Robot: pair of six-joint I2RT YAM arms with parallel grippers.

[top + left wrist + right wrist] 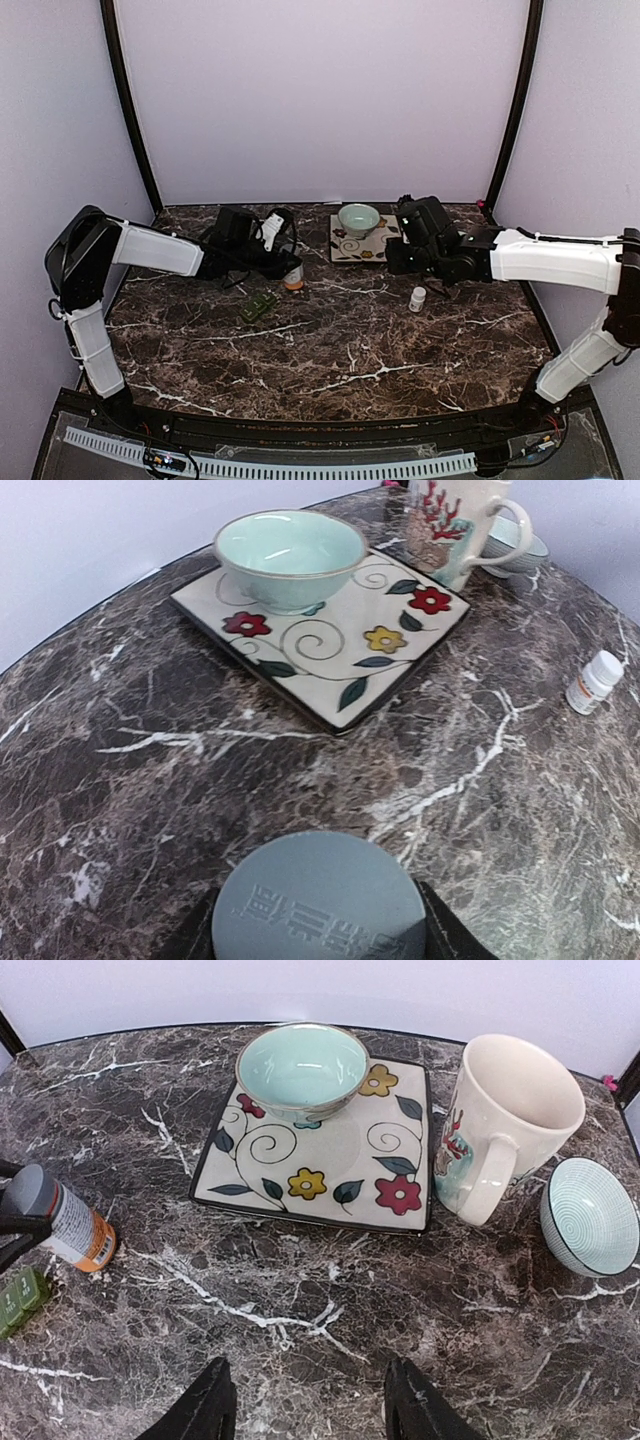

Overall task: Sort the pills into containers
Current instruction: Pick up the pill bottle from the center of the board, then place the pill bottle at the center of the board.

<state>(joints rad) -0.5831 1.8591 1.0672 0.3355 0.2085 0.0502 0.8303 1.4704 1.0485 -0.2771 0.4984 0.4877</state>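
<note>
Left fingers [320, 935] clamped on bottle [75, 1228] at cap [318, 880] | right fingers [310, 1410] apart, empty | risk: cap-only hold slips, bottle topples onto box [259, 306] at its 7 o'clock

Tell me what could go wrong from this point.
1. The left hand grips the amber bottle high up at its cap. The bottle looks tilted and might slip or tip.
2. The green pill box lies close beside the bottle, so a swing could knock it.
3. The right hand hangs open near the mug; reaching across could bump it.
</note>
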